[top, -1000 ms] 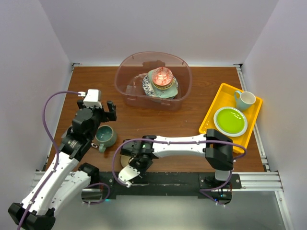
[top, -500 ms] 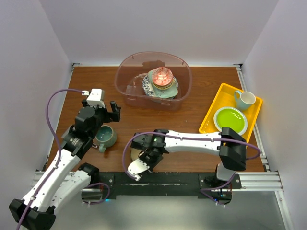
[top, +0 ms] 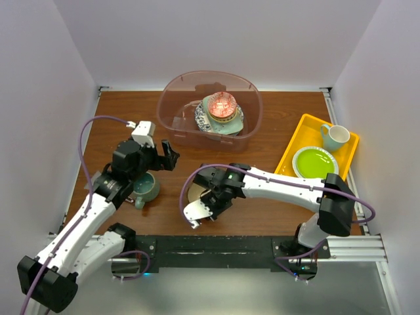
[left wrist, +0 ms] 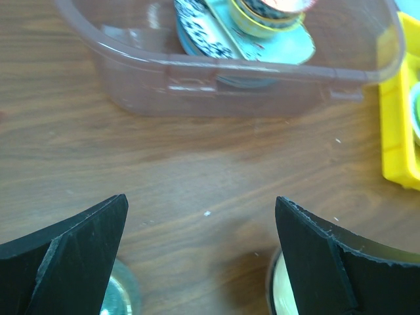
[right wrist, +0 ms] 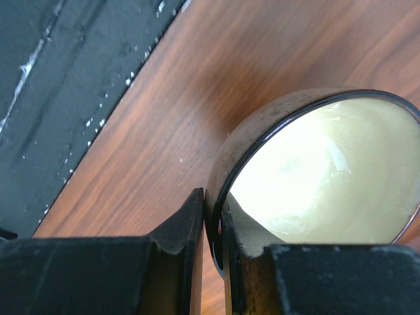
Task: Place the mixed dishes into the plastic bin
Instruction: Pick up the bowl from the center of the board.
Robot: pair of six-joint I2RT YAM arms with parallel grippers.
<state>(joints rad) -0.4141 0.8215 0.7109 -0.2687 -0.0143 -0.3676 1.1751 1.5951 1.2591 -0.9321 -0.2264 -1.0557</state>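
Right wrist cam pretty much tells the story: the right gripper [right wrist: 213,226] is pinched nearly shut on the rim of the tan bowl [right wrist: 321,177], one finger inside and one outside, and the bowl looks tipped over the wood table [right wrist: 216,79]. It's hard to say whether the bowl is fully clear of the surface. From the top view it's at the near side of the table, well apart from the plastic bin [top: 172,125] at the far edge, where a stack of dishes [top: 220,111] already sits. The left gripper [top: 169,156] is spread wide with nothing in it, hanging over bare wood near the teal mug [top: 146,187]. The job for the right arm looks like a carry to the bin. A rim pinch isn't a strong hold, so a smooth lift with no jerky swings seems wise. It should go high enough to clear the bin's rim, steer wide of the left arm, then lower gently onto or beside the stack before letting go.
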